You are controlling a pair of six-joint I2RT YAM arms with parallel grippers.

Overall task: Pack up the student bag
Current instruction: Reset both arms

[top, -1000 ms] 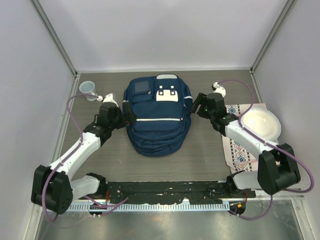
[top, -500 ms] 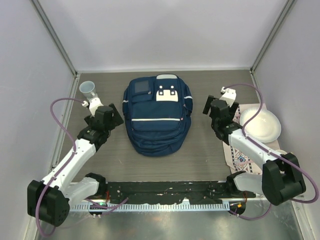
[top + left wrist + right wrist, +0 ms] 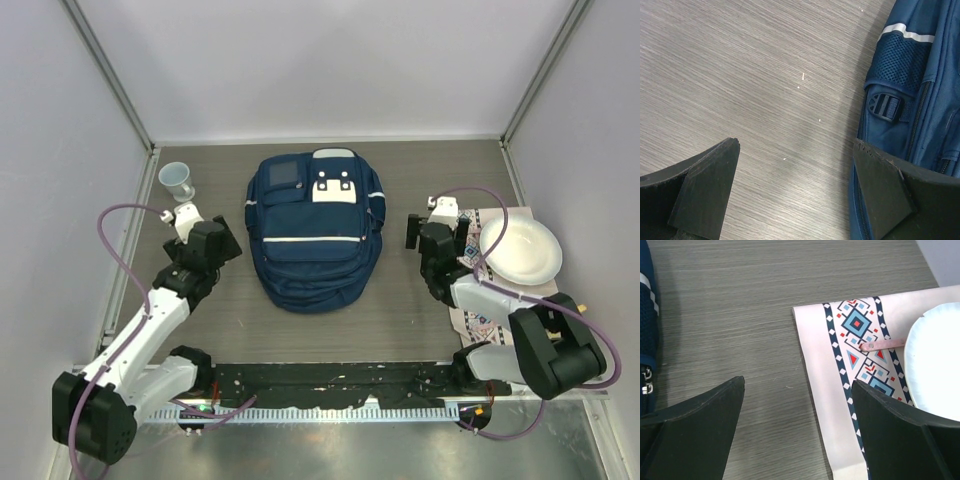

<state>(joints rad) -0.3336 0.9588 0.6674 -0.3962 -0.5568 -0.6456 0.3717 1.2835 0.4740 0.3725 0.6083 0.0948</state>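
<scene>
The student bag (image 3: 315, 235), navy with white stripe trim and a white patch, lies flat in the middle of the table. Its side with a mesh pocket and a buckle shows in the left wrist view (image 3: 920, 75), and its edge with zip pulls shows in the right wrist view (image 3: 646, 315). My left gripper (image 3: 224, 242) hangs just left of the bag, open (image 3: 796, 145) over bare table, its right finger above the bag's edge. My right gripper (image 3: 418, 232) is off to the bag's right, open (image 3: 799, 382) and holding nothing, straddling the mat's left edge.
A patterned placemat (image 3: 860, 340) lies at the right with a white bowl (image 3: 520, 250) on it and a small pink strip (image 3: 882, 344) beside the bowl. A pale blue cup (image 3: 177, 180) stands at the back left. Grey walls enclose the table.
Both grippers have drawn back from the bag's sides, the left one leftward and nearer, the right one rightward over the mat's edge. The right jaws have spread wider.
</scene>
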